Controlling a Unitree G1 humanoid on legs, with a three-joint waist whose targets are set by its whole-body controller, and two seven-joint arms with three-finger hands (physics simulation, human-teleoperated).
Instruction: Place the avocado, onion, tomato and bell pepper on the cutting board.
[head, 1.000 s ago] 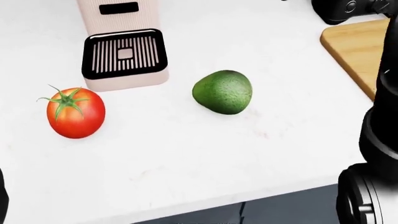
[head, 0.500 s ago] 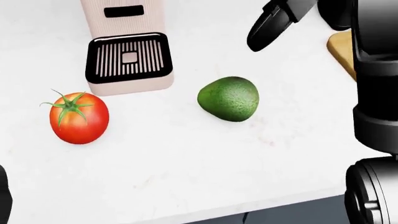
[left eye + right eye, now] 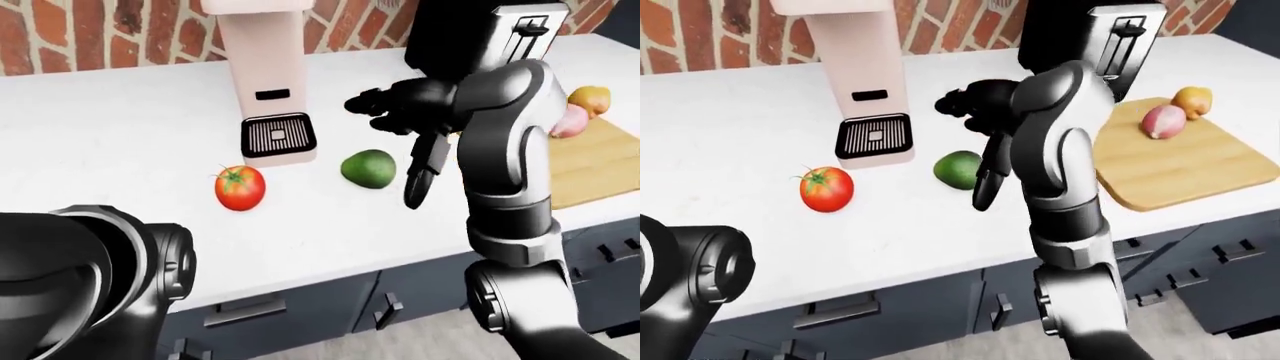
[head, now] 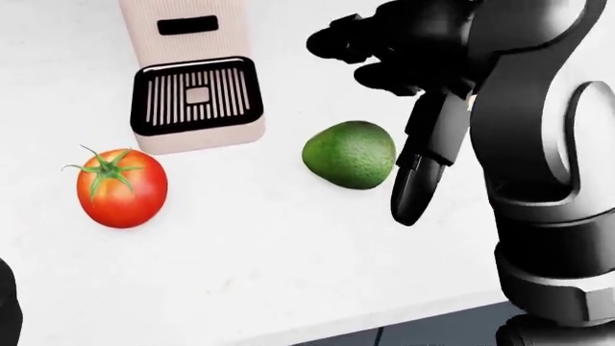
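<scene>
A green avocado [image 4: 349, 154] lies on the white counter [image 4: 250, 267], with a red tomato [image 4: 121, 188] to its left. My right hand [image 4: 377, 101] is open just above and to the right of the avocado. One finger [image 4: 415, 189] hangs down by the avocado's right side and the others [image 4: 337, 40] spread above it, none touching that I can tell. A wooden cutting board [image 3: 1180, 161] at the right of the right-eye view carries a pink onion [image 3: 1163, 121] and an orange bell pepper [image 3: 1191, 99]. My left hand is out of view; only that arm [image 3: 90, 277] shows.
A beige coffee machine [image 4: 192, 72] with a black drip grille stands just above and left of the avocado. A black toaster [image 3: 1120, 37] stands behind the board by the brick wall. The counter's edge runs along the bottom, with dark drawers [image 3: 840, 315] below.
My right arm has swung in from the right to the avocado, fingers spread above and beside it. It now hides the board in the head view. Avocado and tomato stay put.
</scene>
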